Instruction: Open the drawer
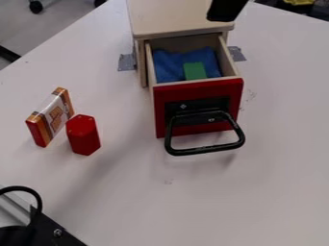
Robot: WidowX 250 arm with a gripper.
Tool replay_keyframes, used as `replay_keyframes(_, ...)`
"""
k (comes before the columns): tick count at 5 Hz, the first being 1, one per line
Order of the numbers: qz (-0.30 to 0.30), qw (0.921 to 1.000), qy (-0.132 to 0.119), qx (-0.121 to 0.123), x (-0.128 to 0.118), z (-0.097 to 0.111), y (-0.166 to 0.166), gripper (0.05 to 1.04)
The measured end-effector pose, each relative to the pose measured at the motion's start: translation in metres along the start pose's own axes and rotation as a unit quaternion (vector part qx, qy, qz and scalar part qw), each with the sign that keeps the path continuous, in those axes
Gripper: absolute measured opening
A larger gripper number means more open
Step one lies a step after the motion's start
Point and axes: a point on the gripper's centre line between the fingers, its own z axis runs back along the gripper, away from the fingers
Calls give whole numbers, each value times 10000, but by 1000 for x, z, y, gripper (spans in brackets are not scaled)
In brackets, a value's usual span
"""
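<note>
Your end effector (225, 10), opening and grip impossible to tell, hangs near the worktop's (283, 192) far edge; the red-fronted drawer (199, 90) stands open, a green block (194, 71) inside.

One camera looks down at a slant over the white table (128, 192), facing the red drawer front (198, 89), near enough that the tabletop spans most of the view.

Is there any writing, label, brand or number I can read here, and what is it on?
No text can be read.
The small box with orange and white sides carries a printed design, too small to make out as words.
The red hexagonal block shows no lettering.
The red drawer front shows none either.
</note>
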Motion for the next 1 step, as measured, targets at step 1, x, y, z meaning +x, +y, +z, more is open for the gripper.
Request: replay_keyframes(1, 52, 10000, 22, -7, 0, 0, 0, 1000)
